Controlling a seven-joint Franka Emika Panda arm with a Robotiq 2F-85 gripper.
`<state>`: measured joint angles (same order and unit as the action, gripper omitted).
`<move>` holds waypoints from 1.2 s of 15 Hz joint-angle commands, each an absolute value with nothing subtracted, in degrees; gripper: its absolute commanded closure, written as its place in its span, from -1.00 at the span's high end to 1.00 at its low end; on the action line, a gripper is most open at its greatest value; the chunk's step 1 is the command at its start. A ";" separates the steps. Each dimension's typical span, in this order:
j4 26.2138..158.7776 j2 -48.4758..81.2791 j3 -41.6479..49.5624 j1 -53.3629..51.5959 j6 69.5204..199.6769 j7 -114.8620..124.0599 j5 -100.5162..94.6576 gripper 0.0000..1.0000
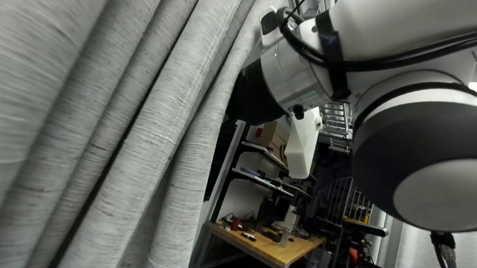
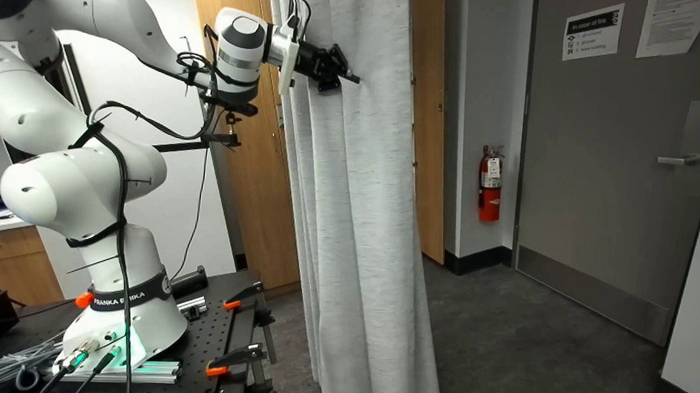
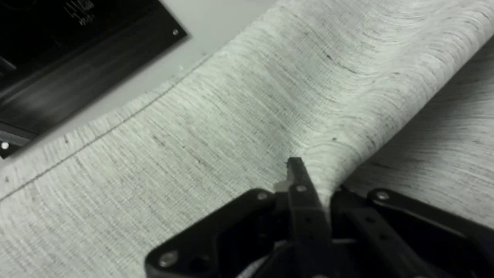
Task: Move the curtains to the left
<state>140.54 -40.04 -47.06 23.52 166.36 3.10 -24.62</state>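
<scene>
The curtains [image 2: 362, 191] are a large light-grey woven drape hanging in long folds to near the floor. In an exterior view their folds [image 1: 156, 126] fill the left half. In the wrist view the fabric [image 3: 193, 146] covers most of the picture, with a stitched hem line at the upper left. My gripper [image 2: 351, 78] is at the upper part of the drape. In the wrist view the gripper [image 3: 317, 177] is shut on a pinched fold, which narrows between the black fingers. The right fingertip is hidden behind the fold. In an exterior view the curtain hides the fingers.
A wooden cabinet [image 2: 433, 122] stands behind the curtains. A fire extinguisher [image 2: 490, 187] hangs near a grey door [image 2: 606, 176]. The arm stands on a black table [image 2: 212, 315] with clamps. A wooden desk [image 1: 269, 246] and shelves [image 1: 261, 179] are beyond the arm.
</scene>
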 commanded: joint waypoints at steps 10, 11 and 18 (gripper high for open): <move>143.71 -36.32 -17.72 9.57 145.76 1.25 -23.13 0.13; 144.34 -36.64 -14.99 8.10 144.96 0.62 -22.38 0.29; 147.56 -42.00 -3.80 6.90 136.23 0.49 -20.26 1.00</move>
